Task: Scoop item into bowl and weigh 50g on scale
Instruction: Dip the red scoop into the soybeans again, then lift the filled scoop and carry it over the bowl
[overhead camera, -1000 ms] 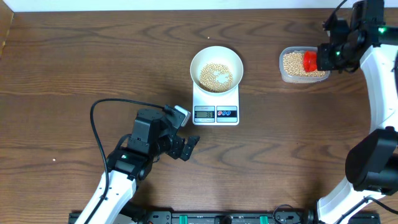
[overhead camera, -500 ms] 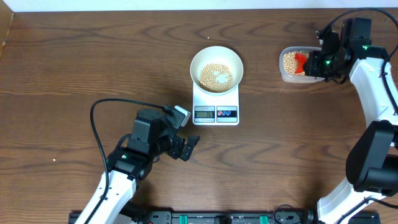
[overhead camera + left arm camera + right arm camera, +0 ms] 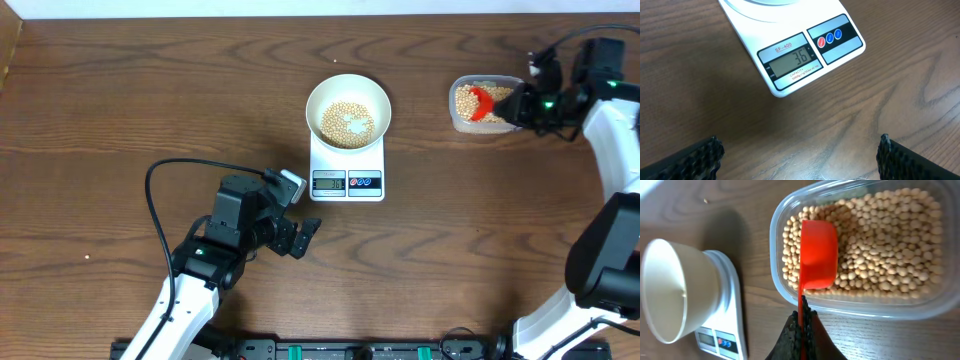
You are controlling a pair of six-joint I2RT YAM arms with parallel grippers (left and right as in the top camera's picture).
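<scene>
R gripper (image 3: pixel 512 105) swung back twd clear tub's (image 3: pixel 453 118) right end; red scoop (image 3: pixel 478 100) slid left over beans (image 3: pixel 465 98).

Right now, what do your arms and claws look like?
White shells with black joints on the left arm and right arm. A black cable loops off the left one. The left claw and right claw are black, with textured fingers.
</scene>
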